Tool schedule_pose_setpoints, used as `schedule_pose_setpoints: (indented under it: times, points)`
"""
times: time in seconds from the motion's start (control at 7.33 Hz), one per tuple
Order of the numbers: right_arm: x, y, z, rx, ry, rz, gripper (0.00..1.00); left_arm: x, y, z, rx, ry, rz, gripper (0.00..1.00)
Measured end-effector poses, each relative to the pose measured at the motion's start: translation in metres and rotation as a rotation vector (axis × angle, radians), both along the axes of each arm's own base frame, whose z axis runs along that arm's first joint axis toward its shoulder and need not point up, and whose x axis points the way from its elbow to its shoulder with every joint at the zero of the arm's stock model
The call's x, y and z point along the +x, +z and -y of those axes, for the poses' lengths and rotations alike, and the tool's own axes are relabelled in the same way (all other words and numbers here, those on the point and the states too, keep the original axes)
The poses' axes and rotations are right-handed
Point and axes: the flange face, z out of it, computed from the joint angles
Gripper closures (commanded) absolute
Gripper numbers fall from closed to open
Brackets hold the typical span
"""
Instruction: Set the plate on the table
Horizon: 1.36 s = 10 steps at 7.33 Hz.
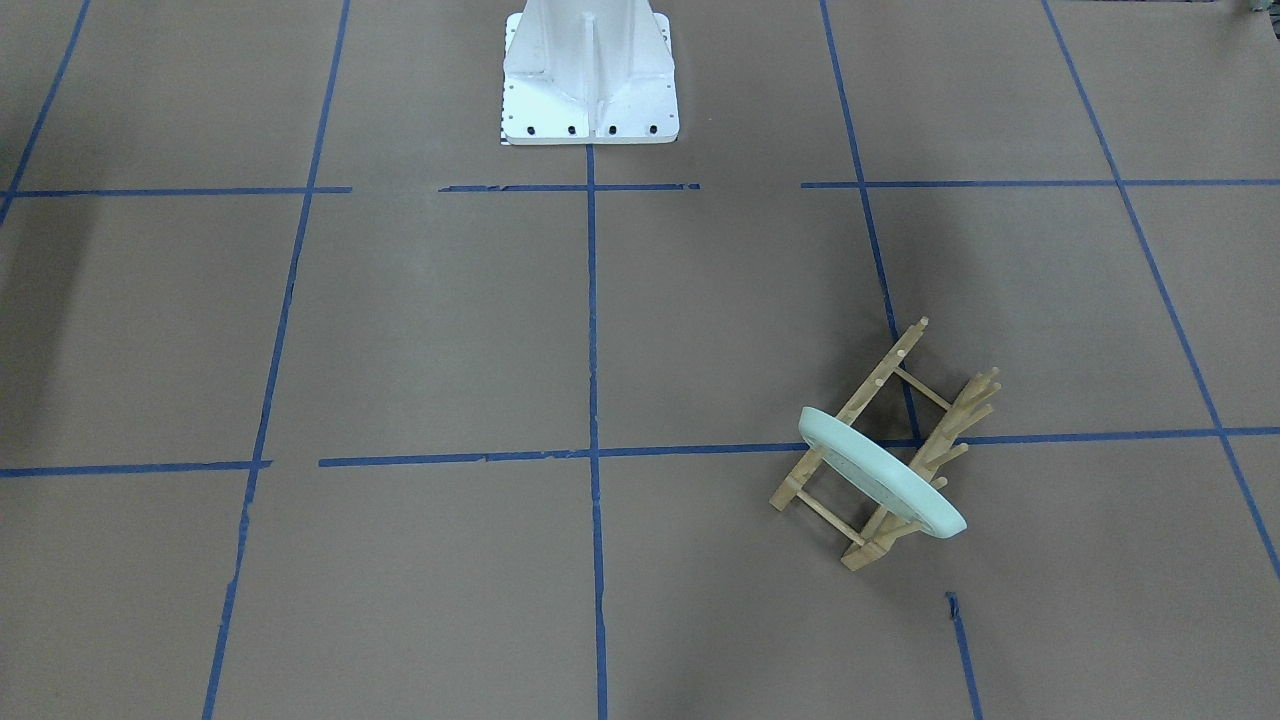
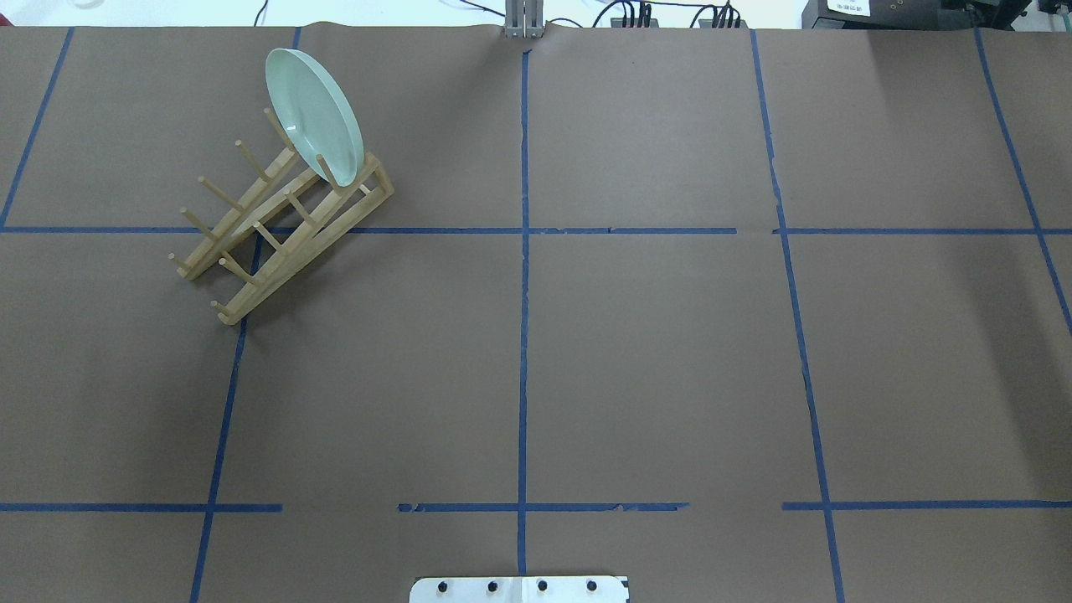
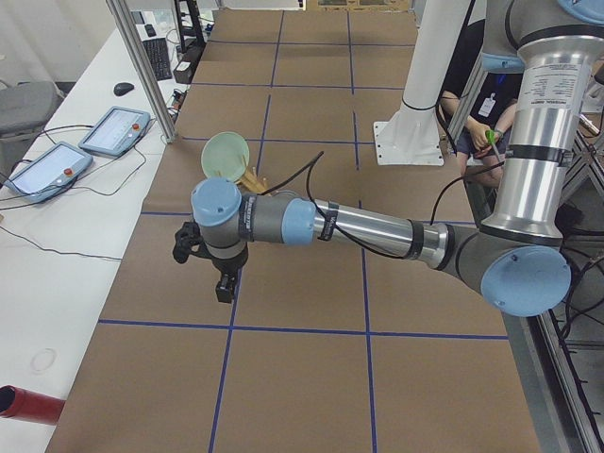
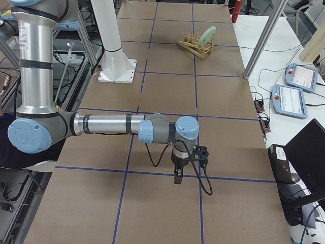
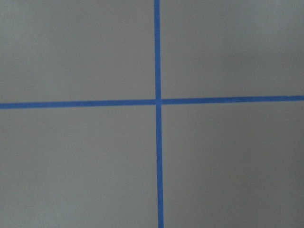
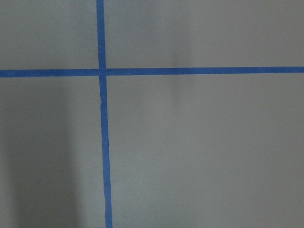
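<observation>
item 1, plate (image 2: 314,113): pale mint-green, glossy, low-rimmed. it is standing on edge, tilted, in the end slot of the wooden rack (image 2: 293,258), on the robot's left half of the table (image 2: 653,360), far from the white robot base (image 2: 519,589). nothing but the rack is touching it. it is not yet lying on the table, so the task is judged to be at its opening step.

item 2, wooden rack: light peg frame, sitting askew across the blue tape lines (image 2: 419,230). its pegs are bracketing the plate's lower edge.

item 3, left gripper (image 3: 225,286): hanging fingers-down over bare table, well apart from the plate. whether its jaws are spread or pressed together cannot be told, as only a side view is showing it. its wrist camera is showing only table and tape.

item 4, right gripper (image 4: 177,175): hovering over the opposite end of the table, well apart from rack and plate. its jaw state likewise cannot be told.

hazards, as judged:
- the glossy rim is offering a thin, slick hold, so a shallow pinch is risking a slip and a drop.
- the rack is looking light, so a lift out of line with the pegs is risking a snag that drags or tips it.
- a nudge on approach is risking the plate rolling out of its slot.
- letting go while the plate is tilted is risking a wobble or a slide.
</observation>
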Motion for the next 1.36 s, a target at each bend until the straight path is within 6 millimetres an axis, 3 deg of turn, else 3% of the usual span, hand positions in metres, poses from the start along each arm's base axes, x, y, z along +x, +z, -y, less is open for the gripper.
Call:
schedule_pose_setpoints:
  times: [0.27, 0.55, 0.95, 1.36]
  points:
    - [0.000, 0.000, 0.000, 0.001, 0.000, 0.000, 0.00, 0.050, -0.064, 0.036, 0.142, -0.050, -0.050, 0.00]
    - [0.000, 0.000, 0.000, 0.000, 0.000, 0.000, 0.00, 0.120, -0.120, 0.054, 0.097, -0.225, -0.236, 0.00]
    - [0.000, 0.000, 0.000, 0.001, 0.000, 0.000, 0.00, 0.204, -0.161, 0.065, -0.021, -0.383, -0.515, 0.00]
    - [0.000, 0.000, 0.000, 0.001, 0.000, 0.000, 0.00, 0.296, -0.197, 0.058, -0.187, -0.610, -0.782, 0.00]
